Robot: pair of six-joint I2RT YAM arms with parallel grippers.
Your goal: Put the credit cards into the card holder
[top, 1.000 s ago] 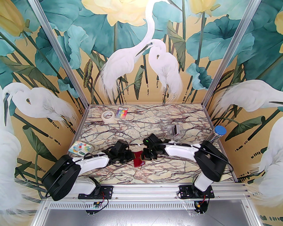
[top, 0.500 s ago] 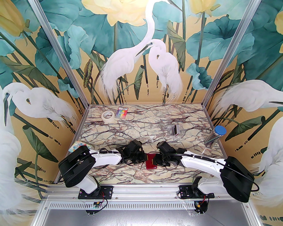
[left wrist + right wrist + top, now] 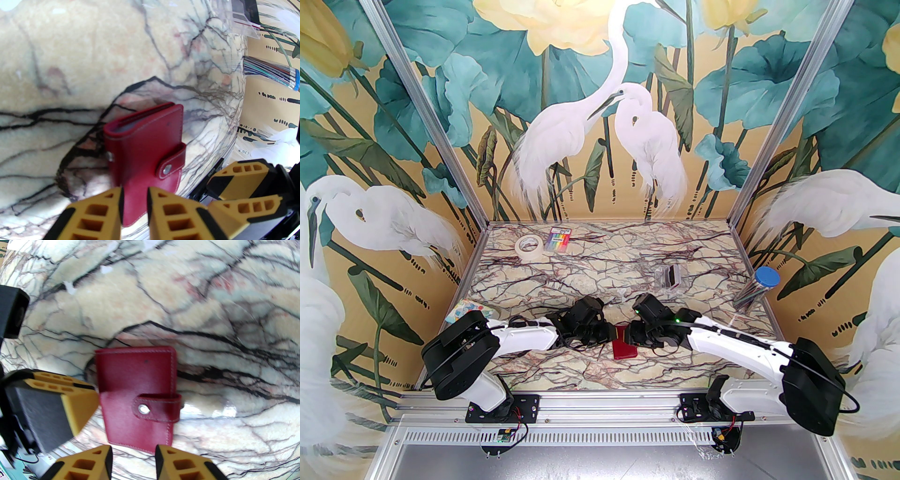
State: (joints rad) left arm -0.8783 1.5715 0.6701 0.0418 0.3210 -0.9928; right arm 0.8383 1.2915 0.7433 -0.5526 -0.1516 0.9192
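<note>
The left arm and right arm are built alike: glossy white link shells between bulky matte-black joint housings, with loose black cables looped near the wrists. Each stands on a black base plate trailing thin red and black wires. Green lights glow on the right wrist. The left gripper and right gripper have ochre-yellow, lattice-holed fingers with black inner faces.

Walls painted with white egrets and teal lotus leaves enclose a dark-veined marble tabletop.
</note>
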